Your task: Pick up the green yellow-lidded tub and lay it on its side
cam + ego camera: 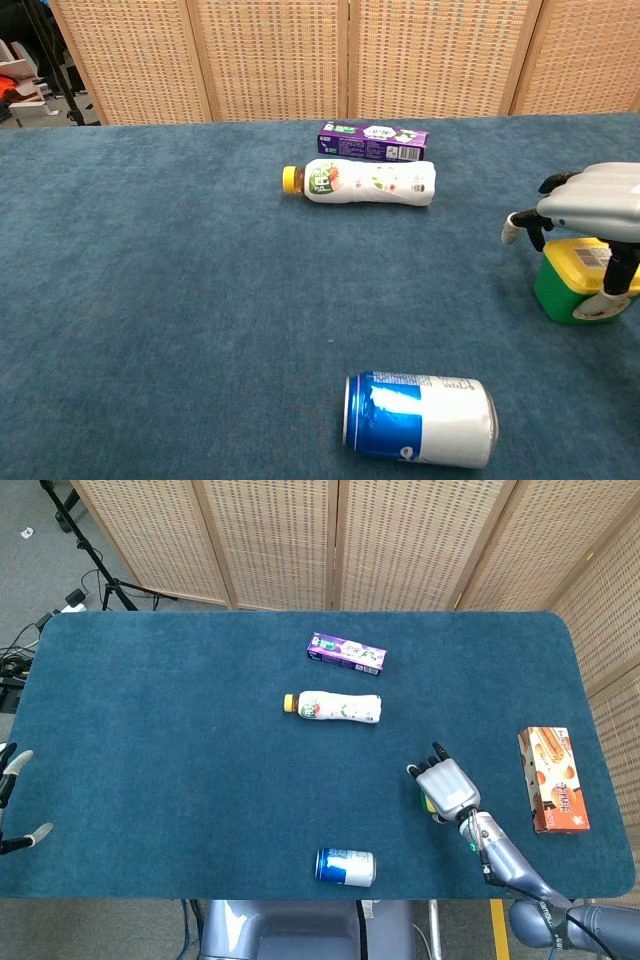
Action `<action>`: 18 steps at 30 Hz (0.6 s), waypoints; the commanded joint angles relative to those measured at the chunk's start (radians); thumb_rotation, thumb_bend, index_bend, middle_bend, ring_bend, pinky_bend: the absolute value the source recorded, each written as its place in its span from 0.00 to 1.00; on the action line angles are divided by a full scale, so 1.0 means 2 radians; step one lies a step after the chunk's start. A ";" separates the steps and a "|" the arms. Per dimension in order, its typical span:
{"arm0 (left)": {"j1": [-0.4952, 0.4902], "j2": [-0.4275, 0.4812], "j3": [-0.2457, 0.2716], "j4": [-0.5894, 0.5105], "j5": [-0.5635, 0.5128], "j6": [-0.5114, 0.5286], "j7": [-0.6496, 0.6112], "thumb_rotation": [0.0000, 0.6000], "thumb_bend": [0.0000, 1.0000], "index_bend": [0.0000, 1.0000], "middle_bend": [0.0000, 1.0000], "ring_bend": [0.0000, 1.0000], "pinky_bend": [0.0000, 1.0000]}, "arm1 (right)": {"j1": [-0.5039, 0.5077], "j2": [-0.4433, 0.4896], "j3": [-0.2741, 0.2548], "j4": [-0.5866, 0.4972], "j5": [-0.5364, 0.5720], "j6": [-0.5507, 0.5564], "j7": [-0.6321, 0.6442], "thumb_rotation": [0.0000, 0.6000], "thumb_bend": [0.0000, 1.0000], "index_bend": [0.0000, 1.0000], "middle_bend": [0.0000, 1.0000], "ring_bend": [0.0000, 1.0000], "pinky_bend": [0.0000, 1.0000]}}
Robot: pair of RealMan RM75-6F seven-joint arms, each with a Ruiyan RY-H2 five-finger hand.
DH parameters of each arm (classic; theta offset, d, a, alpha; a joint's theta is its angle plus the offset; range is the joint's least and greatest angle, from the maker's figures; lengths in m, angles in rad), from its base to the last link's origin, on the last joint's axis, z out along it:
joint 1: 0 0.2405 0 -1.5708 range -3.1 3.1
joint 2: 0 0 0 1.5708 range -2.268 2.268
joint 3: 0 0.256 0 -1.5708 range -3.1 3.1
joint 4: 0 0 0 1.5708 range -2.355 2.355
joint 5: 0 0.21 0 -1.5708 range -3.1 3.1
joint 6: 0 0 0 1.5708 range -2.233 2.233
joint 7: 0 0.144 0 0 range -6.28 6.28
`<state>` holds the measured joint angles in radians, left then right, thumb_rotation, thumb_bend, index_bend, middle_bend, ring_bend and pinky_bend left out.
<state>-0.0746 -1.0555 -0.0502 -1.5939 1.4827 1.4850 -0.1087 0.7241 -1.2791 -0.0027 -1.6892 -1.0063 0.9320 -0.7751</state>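
Observation:
The green tub with a yellow lid [577, 281] stands upright near the table's right front. In the head view only a green and yellow sliver of the tub [429, 803] shows under my right hand [446, 787]. From the chest view, the right hand [592, 203] hovers just over the lid, fingers [517, 226] bent down beyond the tub's far-left side and not touching it. The thumb [617, 280] hangs in front of the tub; I cannot tell if it touches. My left hand [10, 780] sits off the table's left front edge, fingers apart, empty.
A white bottle [333, 707] lies on its side mid-table, with a purple box [346, 653] behind it. A blue can [420, 420] lies near the front edge, left of the tub. An orange biscuit box [552, 778] lies to the tub's right.

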 commanded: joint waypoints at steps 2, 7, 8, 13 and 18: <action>0.000 0.000 -0.001 -0.001 -0.002 0.000 0.000 1.00 0.00 0.00 0.00 0.00 0.00 | 0.001 -0.011 -0.002 0.015 0.003 0.006 -0.009 1.00 0.20 0.36 0.48 0.40 0.06; -0.001 -0.001 -0.001 -0.001 -0.004 -0.004 0.004 1.00 0.00 0.00 0.00 0.00 0.00 | -0.002 -0.021 -0.002 0.028 -0.011 0.014 0.005 1.00 0.31 0.51 0.58 0.46 0.06; -0.002 -0.001 -0.001 -0.001 -0.004 -0.004 0.005 1.00 0.00 0.00 0.00 0.00 0.00 | -0.004 -0.022 -0.002 0.031 -0.016 0.015 0.011 1.00 0.34 0.51 0.58 0.46 0.06; -0.002 -0.001 -0.001 -0.002 -0.004 -0.004 0.006 1.00 0.00 0.00 0.00 0.00 0.00 | -0.010 -0.026 -0.001 0.041 -0.048 0.022 0.045 1.00 0.40 0.52 0.59 0.47 0.06; -0.002 -0.001 0.000 -0.001 -0.003 -0.004 0.007 1.00 0.00 0.00 0.00 0.00 0.00 | -0.020 -0.019 0.006 0.041 -0.104 0.045 0.106 1.00 0.43 0.52 0.59 0.47 0.09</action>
<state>-0.0780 -1.0580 -0.0510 -1.5962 1.4767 1.4781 -0.0946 0.6967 -1.3246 0.0007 -1.6088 -1.1612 0.9942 -0.6197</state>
